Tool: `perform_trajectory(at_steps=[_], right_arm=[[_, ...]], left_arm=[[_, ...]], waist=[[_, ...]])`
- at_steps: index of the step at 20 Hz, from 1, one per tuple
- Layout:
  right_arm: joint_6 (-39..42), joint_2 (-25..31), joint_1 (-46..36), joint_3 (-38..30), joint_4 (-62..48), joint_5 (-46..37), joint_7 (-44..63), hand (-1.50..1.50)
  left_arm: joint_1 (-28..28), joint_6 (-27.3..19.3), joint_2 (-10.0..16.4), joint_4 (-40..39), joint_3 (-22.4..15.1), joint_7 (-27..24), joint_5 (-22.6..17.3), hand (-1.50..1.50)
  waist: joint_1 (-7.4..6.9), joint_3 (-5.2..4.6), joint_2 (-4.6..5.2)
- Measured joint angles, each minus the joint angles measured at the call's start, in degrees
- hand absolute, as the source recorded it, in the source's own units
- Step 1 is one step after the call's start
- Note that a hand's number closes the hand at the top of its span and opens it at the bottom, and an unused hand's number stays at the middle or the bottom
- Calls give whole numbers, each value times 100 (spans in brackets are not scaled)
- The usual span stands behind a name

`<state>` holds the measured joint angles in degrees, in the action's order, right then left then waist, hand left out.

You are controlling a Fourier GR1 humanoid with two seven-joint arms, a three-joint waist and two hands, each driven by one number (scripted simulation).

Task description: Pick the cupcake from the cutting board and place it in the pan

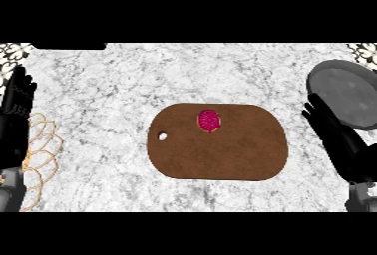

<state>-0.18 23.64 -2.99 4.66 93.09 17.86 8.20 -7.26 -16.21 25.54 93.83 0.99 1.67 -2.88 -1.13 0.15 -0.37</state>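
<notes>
Cupcake (209,120): sitting on the upper middle of the cutting board (221,154), its pink-red top facing up, well apart from both hands.
Right fingers (324,119): stretching out straight and close together, pointing up and slightly left, their tips showing in front of the pan's lower left rim; they are holding nothing.
Right hand (350,154): lying open just beside the board's right edge, between the board and the pan; whether it is touching the counter cannot be told.
Right forearm (361,196): coming in grey from the lower right corner, angling up and to the left.
Left fingers (21,84): pointing straight up along the view's left edge, pressed together and holding nothing.
Left hand (13,124): resting open at the left edge, well apart from the board.
Left forearm (9,187): entering grey at the lower left corner.
Pan (350,84): lying grey and round at the upper right, partly cut off by the view's edge, well apart from the cupcake.
Board: lying brown and rounded at the middle of the marble counter (110,79), with a small hole near its left edge.
Wire loops (44,149): lying thin and tan on the counter, just beside the left hand.
</notes>
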Motion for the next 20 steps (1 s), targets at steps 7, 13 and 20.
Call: perform_trajectory(at_steps=[7,13,20], right_arm=[[591,-602,-1321,654,-1122,-332,-501,150],[-789,-656,-1119,878,-1099,-1986,-1622,-150],[-719,269,-868,814,280,-2655,-848,-150]], left_arm=[[-352,246,-446,-306,-290,192,-204,0],[-339,433,-656,-597,-312,276,-478,0],[-509,515,-775,-952,-248,226,-499,0]], waist=[[-78,-6,98],[122,-16,53],[216,-23,18]])
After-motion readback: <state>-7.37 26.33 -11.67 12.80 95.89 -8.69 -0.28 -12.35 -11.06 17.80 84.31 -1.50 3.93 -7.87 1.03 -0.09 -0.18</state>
